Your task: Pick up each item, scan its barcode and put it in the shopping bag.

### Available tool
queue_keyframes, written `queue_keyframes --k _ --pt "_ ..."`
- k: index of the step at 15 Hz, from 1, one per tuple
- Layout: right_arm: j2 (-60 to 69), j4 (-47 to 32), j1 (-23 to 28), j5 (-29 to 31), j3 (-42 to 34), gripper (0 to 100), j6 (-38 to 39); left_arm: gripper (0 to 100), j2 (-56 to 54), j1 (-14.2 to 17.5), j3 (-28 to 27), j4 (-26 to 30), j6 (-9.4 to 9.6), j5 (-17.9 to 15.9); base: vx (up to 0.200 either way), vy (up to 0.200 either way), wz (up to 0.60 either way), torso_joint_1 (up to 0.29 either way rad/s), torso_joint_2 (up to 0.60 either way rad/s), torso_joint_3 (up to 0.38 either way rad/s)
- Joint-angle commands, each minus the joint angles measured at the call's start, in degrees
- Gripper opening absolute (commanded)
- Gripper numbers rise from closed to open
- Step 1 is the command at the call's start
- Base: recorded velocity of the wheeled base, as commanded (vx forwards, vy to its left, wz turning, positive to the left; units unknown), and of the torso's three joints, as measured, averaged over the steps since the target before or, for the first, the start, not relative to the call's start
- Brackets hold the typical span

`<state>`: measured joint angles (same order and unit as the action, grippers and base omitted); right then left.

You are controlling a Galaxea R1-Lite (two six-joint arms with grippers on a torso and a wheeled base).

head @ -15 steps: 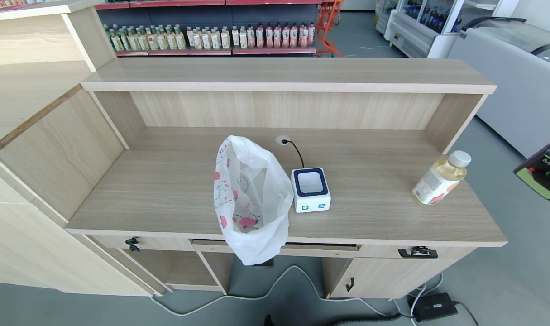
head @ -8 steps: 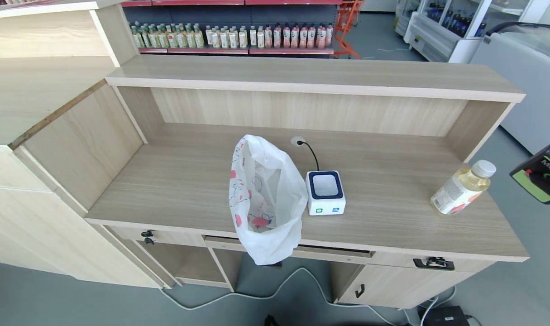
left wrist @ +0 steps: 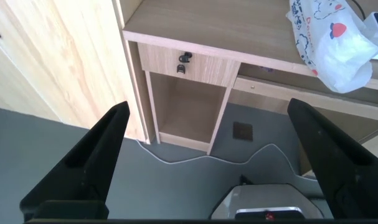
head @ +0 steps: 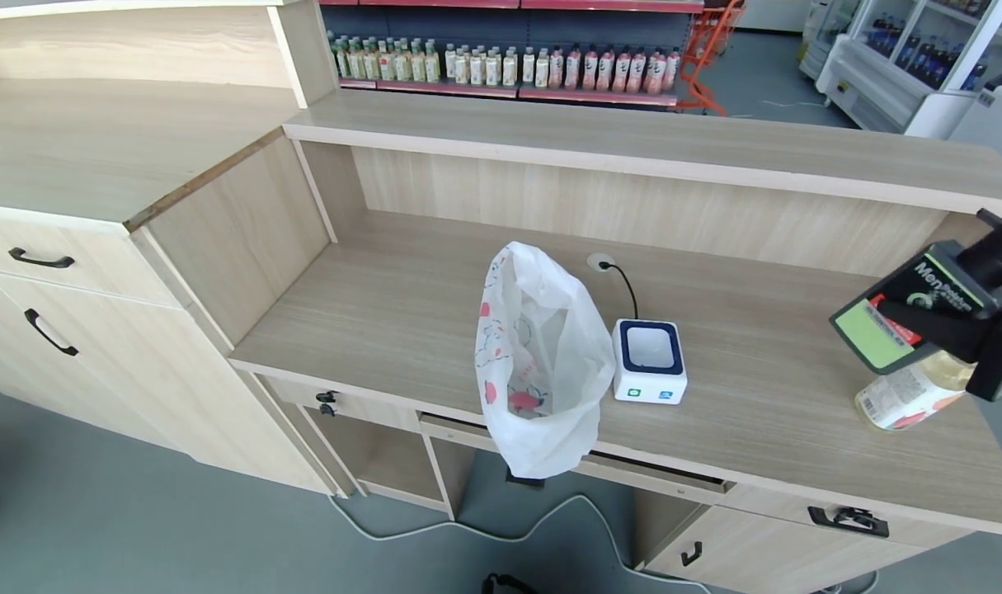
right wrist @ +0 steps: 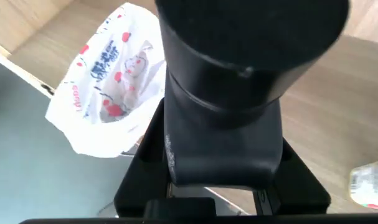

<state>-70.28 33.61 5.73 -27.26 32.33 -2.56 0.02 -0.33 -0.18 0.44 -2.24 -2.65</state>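
One black container (head: 878,332) with a green label sits clamped in the right gripper (head: 933,320). The fingers close around its middle. Its far end shows above the gripper, which the picture's edge cuts off. It hangs above the right end of the counter (head: 402,330), well apart from the shopping bag (head: 542,363).

At the container's 6 o'clock a clear bottle (head: 909,398) of pale liquid is on the counter, its neck and cap hidden behind container and gripper.

The white, red-printed bag stands open mid-counter, its lower part drooping over the front edge. Whether anything lies inside cannot be told. At the bag's 3 o'clock, just beside it, sits the white scanner (head: 649,373). Its cable (head: 624,280) runs toward 11 o'clock to a hole (head: 601,262) in the counter.

The left gripper (left wrist: 207,109) hangs low in front of the counter, fingers spread wide with nothing between them.
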Motion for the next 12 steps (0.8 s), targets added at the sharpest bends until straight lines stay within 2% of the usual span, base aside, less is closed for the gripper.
queue_keyframes --k 1,2,3,5,12 --pt "-11.2 3.9 -6.1 -0.3 3.6 0 11.4 100 0.0 0.0 0.0 0.0 -0.04 0.0 0.000 0.000 0.00 0.000 0.00 0.000" --pt "-17.3 9.6 -7.5 -0.2 4.0 0 16.9 100 0.0 0.0 0.0 0.0 0.05 0.0 0.000 0.000 0.00 0.000 0.00 0.000" --pt "-21.0 12.7 -8.0 -0.2 4.3 0 19.1 100 0.0 0.0 0.0 0.0 -0.04 0.0 0.000 0.000 0.00 0.000 0.00 0.000" --pt "-30.0 18.1 -8.6 0.3 6.9 0 20.1 100 0.0 0.0 0.0 0.0 -0.04 0.0 0.000 0.000 0.00 0.000 0.00 0.000" --pt "-43.1 18.5 -11.4 0.3 17.6 0 21.5 100 0.0 0.0 0.0 0.0 0.05 0.0 0.000 0.000 0.00 0.000 0.00 0.000"
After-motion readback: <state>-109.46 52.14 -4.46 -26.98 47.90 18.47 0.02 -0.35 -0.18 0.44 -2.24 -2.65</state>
